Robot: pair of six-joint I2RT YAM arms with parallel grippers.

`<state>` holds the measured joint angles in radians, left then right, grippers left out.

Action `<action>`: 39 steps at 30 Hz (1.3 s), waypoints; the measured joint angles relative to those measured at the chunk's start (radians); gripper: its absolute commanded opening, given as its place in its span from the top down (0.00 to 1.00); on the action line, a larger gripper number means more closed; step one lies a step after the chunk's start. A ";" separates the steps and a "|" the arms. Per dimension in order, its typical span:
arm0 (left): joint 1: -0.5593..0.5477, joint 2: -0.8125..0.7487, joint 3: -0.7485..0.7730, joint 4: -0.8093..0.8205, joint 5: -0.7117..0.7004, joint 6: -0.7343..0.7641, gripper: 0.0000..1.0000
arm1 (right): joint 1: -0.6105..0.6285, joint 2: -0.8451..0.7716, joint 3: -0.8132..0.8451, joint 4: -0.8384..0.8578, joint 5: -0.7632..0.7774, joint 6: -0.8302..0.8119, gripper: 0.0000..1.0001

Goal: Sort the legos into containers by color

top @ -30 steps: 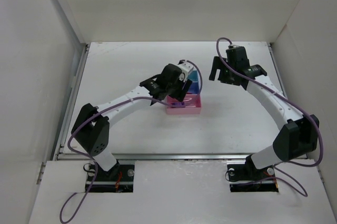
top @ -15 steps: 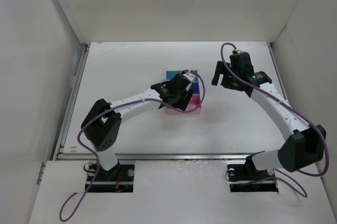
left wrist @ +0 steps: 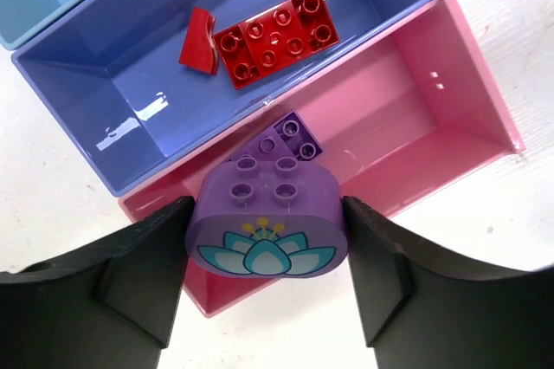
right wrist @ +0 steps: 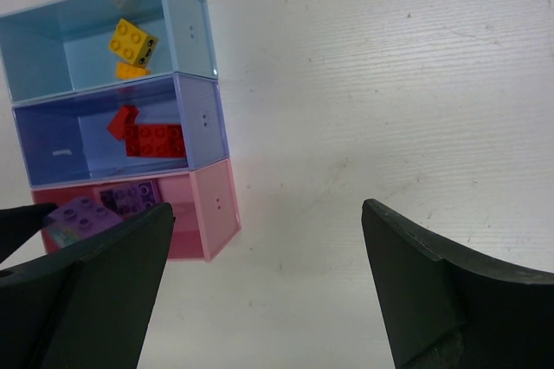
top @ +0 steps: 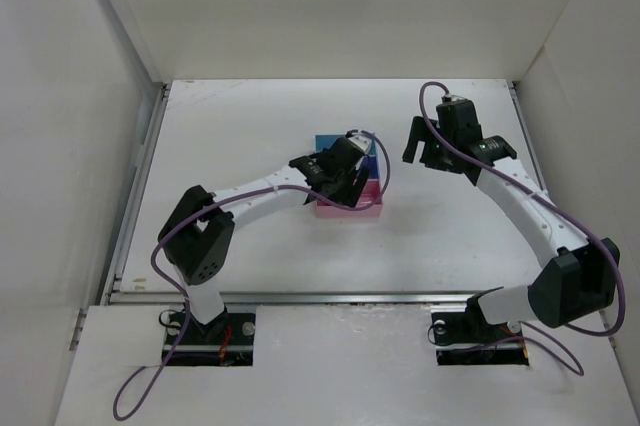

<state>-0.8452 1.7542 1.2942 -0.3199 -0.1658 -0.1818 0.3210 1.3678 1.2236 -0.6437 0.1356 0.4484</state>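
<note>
holding red legos (left wrist: 275,37), darker blue tray (left wrist: 104,83)

The top camera looks down from above and behind the arms. The left wrist camera sits close over the trays (left wrist: 130,100); the right wrist camera sees them (right wrist: 204,118) from farther off, at their right.

Arms (top: 255,186) white-linked, black-jointed; purple cables (top: 116,401); end effector fingers (left wrist: 104,291) seemingly matte black.

Lavender flower-printed brick (left wrist: 267,226) in the left pincer (left wrist: 267,243), above the pink tray (left wrist: 433,109) with a purple brick (left wrist: 295,137) inside
</note>
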 measured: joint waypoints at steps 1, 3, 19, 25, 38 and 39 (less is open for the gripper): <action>0.000 0.000 0.002 -0.002 0.001 -0.002 0.27 | 0.000 0.000 0.000 0.000 0.000 0.000 0.05; 0.000 0.000 0.007 -0.003 0.001 -0.003 0.20 | 0.000 0.001 0.000 0.000 0.000 0.000 0.05; -0.043 0.000 0.158 -0.094 -0.028 0.080 0.11 | 0.000 0.005 0.004 0.001 0.000 -0.008 0.05; -0.086 -0.129 0.200 -0.100 -0.125 0.166 0.11 | -0.008 -0.050 0.005 0.008 0.054 -0.025 0.00; 0.360 -0.624 -0.279 0.058 -0.603 0.238 0.07 | -0.039 -0.141 0.082 0.036 0.438 -0.042 0.00; 0.410 -0.640 -0.310 0.058 -0.605 0.221 0.07 | -0.039 -0.155 0.082 0.047 0.473 -0.041 0.00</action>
<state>-0.4347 1.1137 0.9844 -0.2619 -0.7712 0.0391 0.2825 1.2129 1.3056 -0.5968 0.6090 0.4072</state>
